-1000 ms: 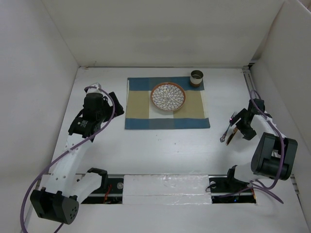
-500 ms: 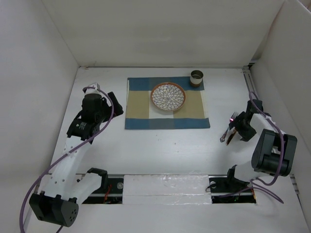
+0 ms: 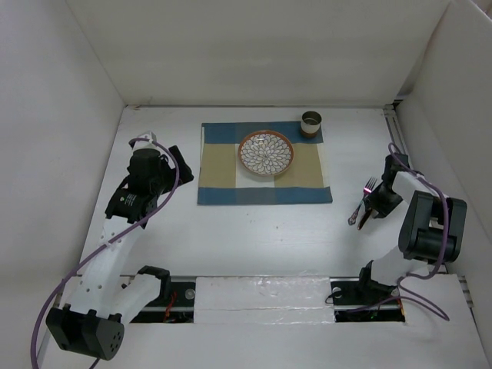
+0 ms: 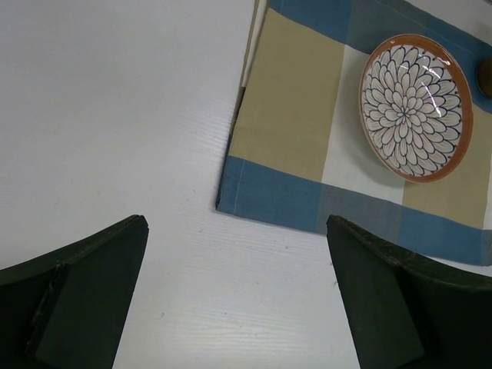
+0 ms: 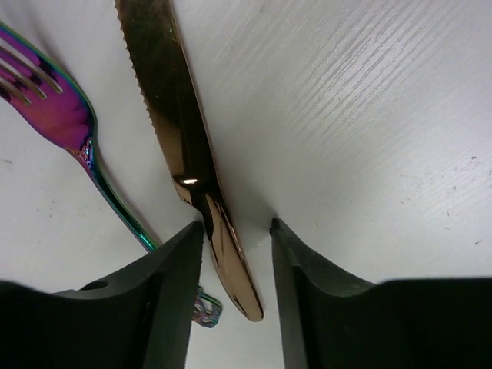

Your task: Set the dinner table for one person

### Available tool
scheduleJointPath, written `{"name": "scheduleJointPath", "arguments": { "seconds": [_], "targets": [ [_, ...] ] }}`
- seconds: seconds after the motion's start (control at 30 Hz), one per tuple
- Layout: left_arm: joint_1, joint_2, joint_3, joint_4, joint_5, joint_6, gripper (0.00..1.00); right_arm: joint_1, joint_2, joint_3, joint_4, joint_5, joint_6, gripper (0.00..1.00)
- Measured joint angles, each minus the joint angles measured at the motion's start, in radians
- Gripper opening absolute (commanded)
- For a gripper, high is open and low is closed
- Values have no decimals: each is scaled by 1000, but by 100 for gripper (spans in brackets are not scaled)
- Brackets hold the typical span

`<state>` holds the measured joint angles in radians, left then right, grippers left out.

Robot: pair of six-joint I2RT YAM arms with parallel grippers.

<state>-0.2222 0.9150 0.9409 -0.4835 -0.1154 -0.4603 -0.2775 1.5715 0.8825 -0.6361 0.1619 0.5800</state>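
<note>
lying flat, the dinner table (image 3: pixel 254 238) is plain white, finely grained.

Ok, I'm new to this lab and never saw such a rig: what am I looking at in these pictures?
Two robot arms are bolted at the near edge of a white dinner table. The wide picture comes from a fixed camera above and behind them; the other two come from a camera on each wrist, so the dark shapes are that arm's own fingers. On the table lies a blue-and-tan placemat with a patterned plate on it and a small cup at its far right corner. Right of it lie a rainbow-coloured fork and a copper-coloured knife. The left gripper is open and empty. The right gripper is open, fingers astride the knife's handle, not gripping.
</note>
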Motion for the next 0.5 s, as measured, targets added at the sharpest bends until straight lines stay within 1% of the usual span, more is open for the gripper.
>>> {"name": "scheduleJointPath", "arguments": {
  "seconds": [0.07, 0.1, 0.17, 0.27, 0.3, 0.33, 0.5],
  "targets": [
    [0, 0, 0, 0, -3, 0, 100, 4, 12, 13, -3, 4, 4, 39],
    [0, 0, 0, 0, -5, 0, 100, 5, 14, 16, -3, 6, 5, 35],
    [0, 0, 0, 0, -7, 0, 100, 11, 17, 19, -1, 8, 8, 25],
    [0, 0, 0, 0, -10, 0, 100, 11, 19, 21, -2, 16, 12, 6],
    [0, 0, 0, 0, -10, 0, 100, 11, 19, 21, -4, 16, 12, 4],
    [0, 0, 0, 0, -10, 0, 100, 11, 19, 24, -7, 17, 12, 0],
    [0, 0, 0, 0, -11, 0, 100, 11, 21, 26, -9, 18, 13, 0]
  ]
}}
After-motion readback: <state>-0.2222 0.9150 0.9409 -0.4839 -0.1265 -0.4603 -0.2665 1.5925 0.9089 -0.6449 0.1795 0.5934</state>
